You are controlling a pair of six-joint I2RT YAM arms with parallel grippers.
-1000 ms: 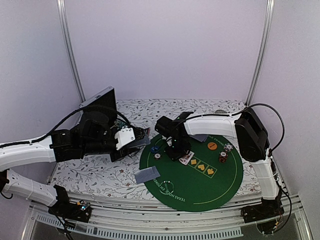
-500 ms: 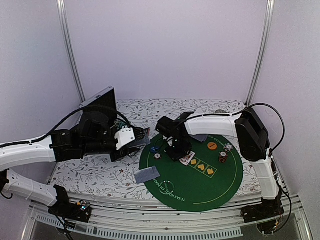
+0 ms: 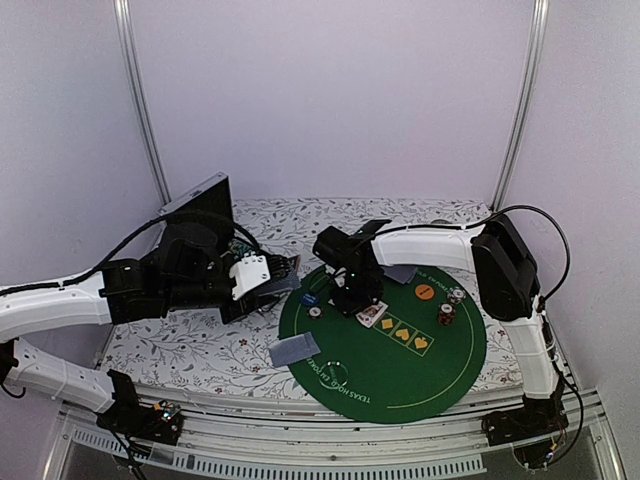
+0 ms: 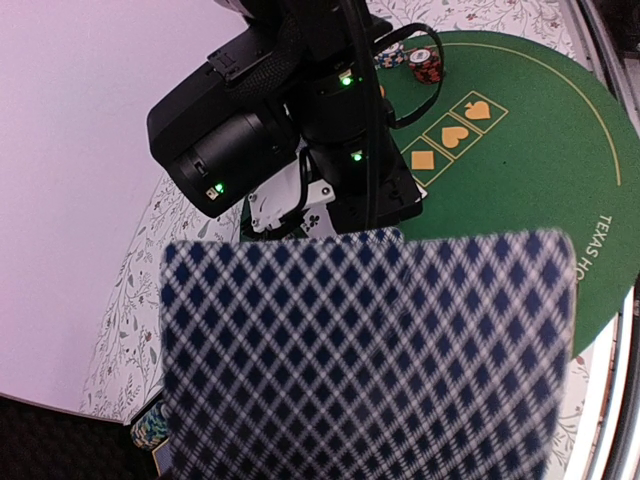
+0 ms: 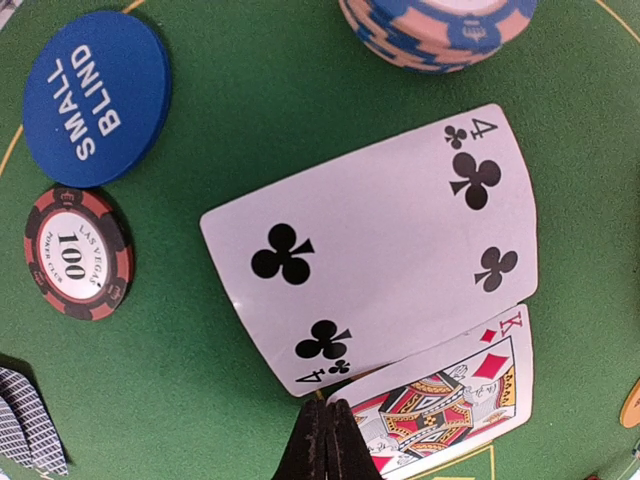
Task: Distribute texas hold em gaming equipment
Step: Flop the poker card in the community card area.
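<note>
Cards [image 5: 380,250] look thin, light and slick, best slid by an edge. Right gripper [image 5: 322,425], tips pressed together, sits at the king of diamonds [image 5: 455,395]; left gripper [image 3: 278,284] pinches a deck of blue-backed cards [image 4: 360,350].

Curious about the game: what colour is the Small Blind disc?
The disc is blue, lettered white; right wrist view shows it best.

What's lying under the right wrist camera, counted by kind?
Face-up cards: 2, the 4 of clubs and the king of diamonds
Face-down cards, corners only: 2
Blue disc: 1
Single chip: 1
Chip stack: 1
Orange piece, edge only: 1
Total: 8
</note>
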